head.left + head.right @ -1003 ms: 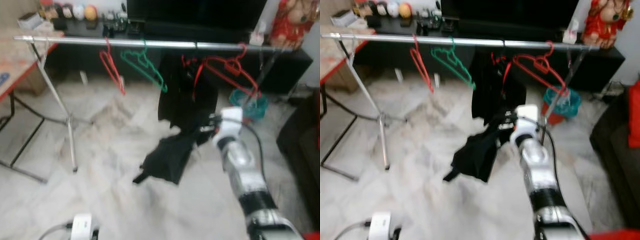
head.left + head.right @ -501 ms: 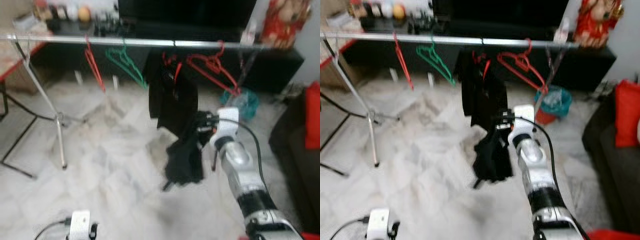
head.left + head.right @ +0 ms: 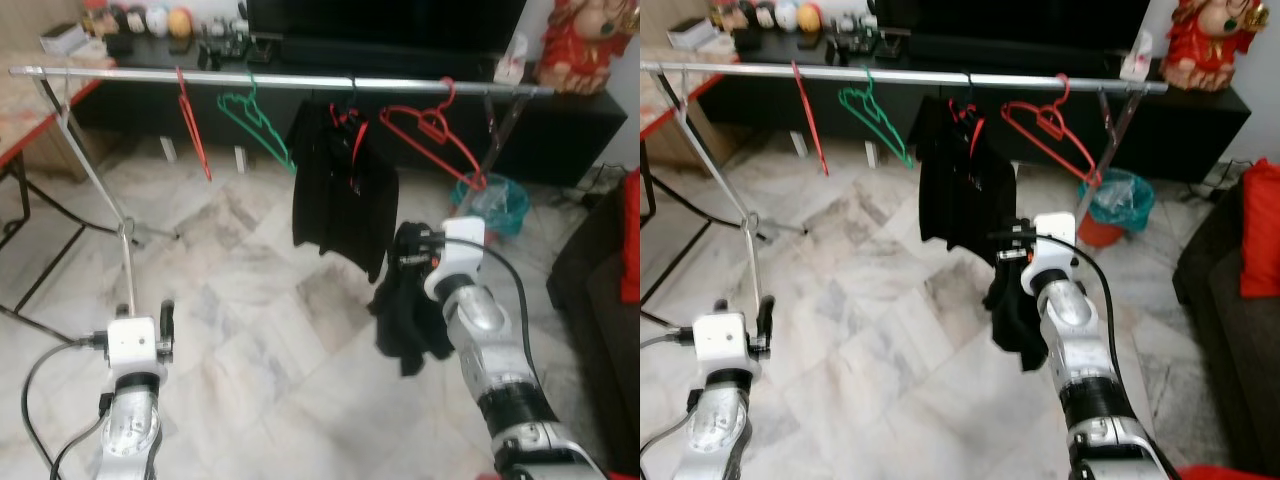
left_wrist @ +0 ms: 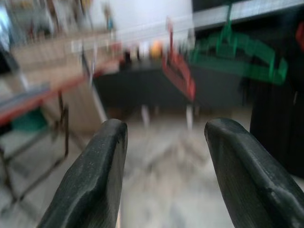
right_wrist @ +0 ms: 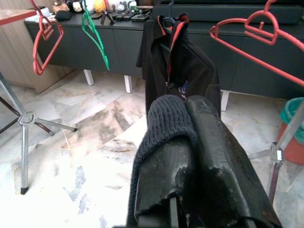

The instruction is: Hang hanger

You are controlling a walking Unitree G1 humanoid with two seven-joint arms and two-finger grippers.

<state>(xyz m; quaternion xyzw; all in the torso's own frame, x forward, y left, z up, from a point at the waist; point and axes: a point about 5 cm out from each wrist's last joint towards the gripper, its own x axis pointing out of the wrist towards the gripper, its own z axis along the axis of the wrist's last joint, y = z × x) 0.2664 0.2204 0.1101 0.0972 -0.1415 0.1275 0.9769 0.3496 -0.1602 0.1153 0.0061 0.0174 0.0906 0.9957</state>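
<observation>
at centre right of the frame, a dark garment is pinched by the right gripper, below the rail and its hangers. left gripper held spread, empty. risk: knit slipping from the pinch, dropped to floor.

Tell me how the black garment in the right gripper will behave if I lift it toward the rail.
Likely floppy: the black garment droops in folds below the right gripper. Probably light, since it hangs from one pinch. It may swing and brush the hung black jacket close beside it.
</observation>
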